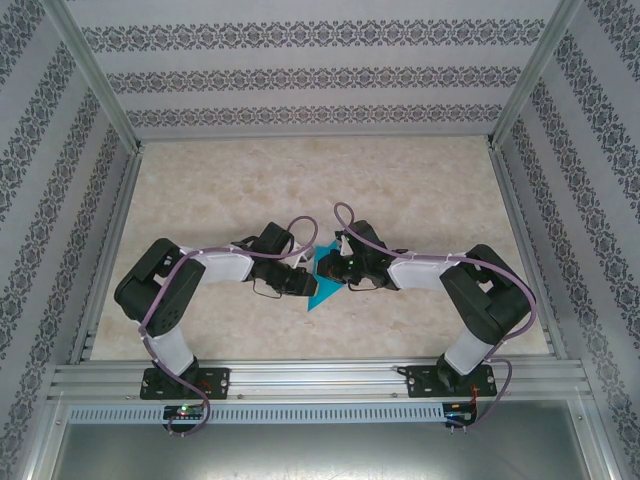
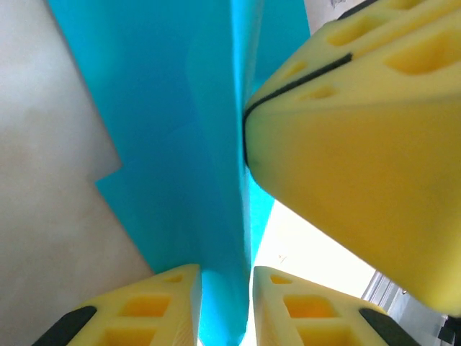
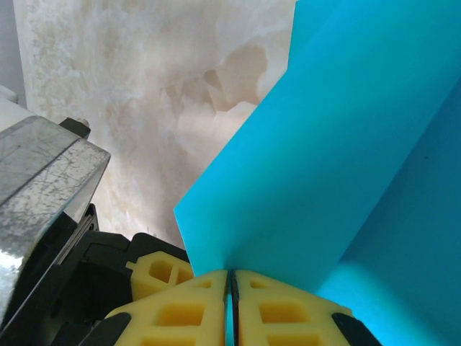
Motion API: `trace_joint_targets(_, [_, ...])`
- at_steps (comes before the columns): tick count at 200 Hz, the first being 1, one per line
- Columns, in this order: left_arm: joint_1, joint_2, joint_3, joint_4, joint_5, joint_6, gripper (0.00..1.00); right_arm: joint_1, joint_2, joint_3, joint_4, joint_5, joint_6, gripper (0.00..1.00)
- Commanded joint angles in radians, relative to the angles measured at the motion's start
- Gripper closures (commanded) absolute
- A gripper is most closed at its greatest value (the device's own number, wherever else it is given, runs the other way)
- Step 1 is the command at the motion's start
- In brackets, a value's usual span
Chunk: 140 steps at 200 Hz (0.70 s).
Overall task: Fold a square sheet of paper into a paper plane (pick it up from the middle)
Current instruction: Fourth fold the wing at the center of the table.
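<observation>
The teal-blue paper (image 1: 322,283) is a partly folded sheet, held up off the table between both grippers at the middle. In the right wrist view the paper (image 3: 346,144) stands as flat layered panels, and my right gripper (image 3: 231,303) is shut on its lower edge. Seen from the left wrist, a creased ridge of the paper (image 2: 180,144) runs down between my left gripper's (image 2: 225,303) fingers, which stand a little apart around it. A yellow finger of the right gripper (image 2: 360,158) presses the paper from the right. From above, the left gripper (image 1: 305,282) and right gripper (image 1: 335,275) nearly touch.
The marble-patterned table (image 1: 420,190) spreads behind and to both sides of the grippers. An aluminium rail (image 1: 320,380) carries the arm bases at the near edge. Patterned walls and frame posts (image 1: 100,90) close in the sides.
</observation>
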Motion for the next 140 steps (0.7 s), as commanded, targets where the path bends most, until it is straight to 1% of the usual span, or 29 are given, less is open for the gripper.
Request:
trace_joint_targets(1, [0.001,-0.041,-0.003,-0.034,-0.028,0.006,0.72,-0.002,0.018,0.025,0.004,0.018,-0.003,0.88])
trace_joint_targets(54, [-0.034,-0.072,-0.006,-0.08,-0.106,0.007,0.69,-0.002,0.015,0.032,0.002,0.018,-0.003,0.88])
trace_joint_targets(99, [-0.053,-0.058,-0.007,-0.083,-0.132,0.007,0.69,-0.003,0.021,0.032,0.003,0.019,-0.001,0.88])
trace_joint_targets(109, [-0.056,-0.05,-0.003,-0.083,-0.131,0.009,0.7,-0.004,0.024,0.035,0.003,0.016,0.0,0.88])
trace_joint_targets(120, [-0.06,-0.044,-0.001,-0.082,-0.13,0.011,0.76,-0.003,0.027,0.035,0.003,0.014,0.0,0.88])
trace_joint_targets(140, [-0.063,-0.043,-0.003,-0.077,-0.133,0.011,0.84,-0.003,0.03,0.034,0.004,0.014,0.0,0.89])
